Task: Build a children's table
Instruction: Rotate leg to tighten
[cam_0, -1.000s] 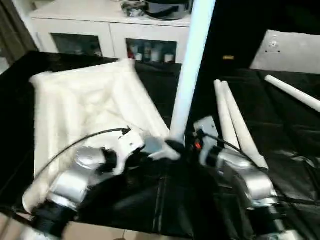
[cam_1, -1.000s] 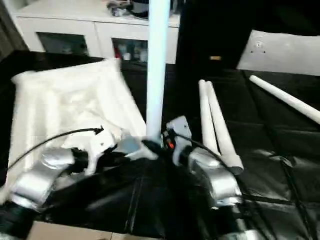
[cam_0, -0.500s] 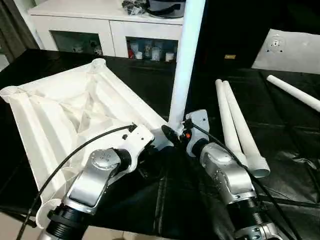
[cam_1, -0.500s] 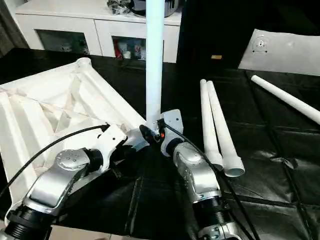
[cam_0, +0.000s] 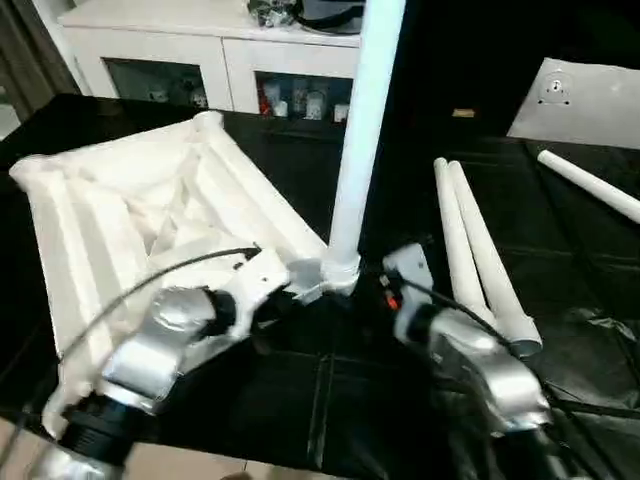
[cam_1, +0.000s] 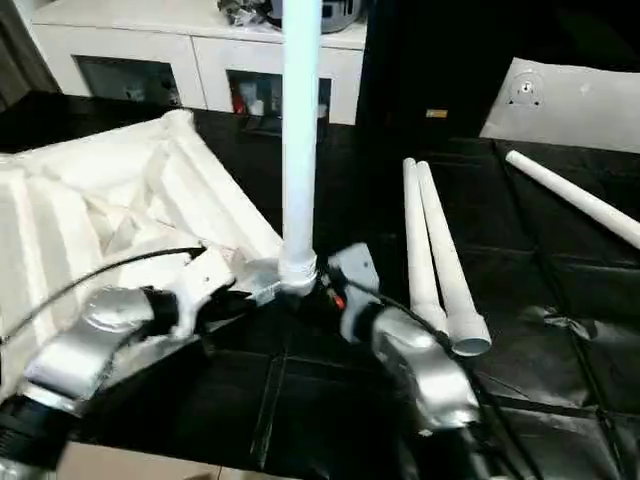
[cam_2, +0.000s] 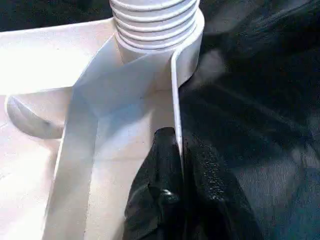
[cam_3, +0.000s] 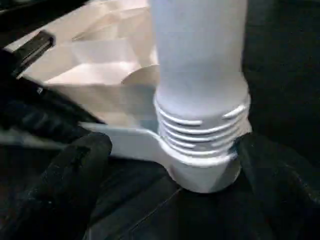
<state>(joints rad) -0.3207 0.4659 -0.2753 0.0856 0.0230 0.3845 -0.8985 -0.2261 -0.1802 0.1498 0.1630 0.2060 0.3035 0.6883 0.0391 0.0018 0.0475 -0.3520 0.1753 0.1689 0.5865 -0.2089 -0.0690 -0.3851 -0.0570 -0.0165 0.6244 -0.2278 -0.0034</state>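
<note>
The white tabletop lies upside down on the black table, ribs up. One white leg stands upright in the tabletop's near corner socket, its threaded end partly showing above the socket. My left gripper is shut on the thin rim just beside that socket. My right gripper is open, with its fingers standing wide on either side of the leg's base and apart from it. Two more legs lie side by side to the right.
A further leg lies at the far right, near a small white panel at the back. A white cabinet with glass doors stands behind the table. Black cables run along both silver forearms.
My right gripper's fingers have spread away from the leg's base. The leg stays upright in the socket. The camera has shifted; my left gripper keeps its grip on the rim.
</note>
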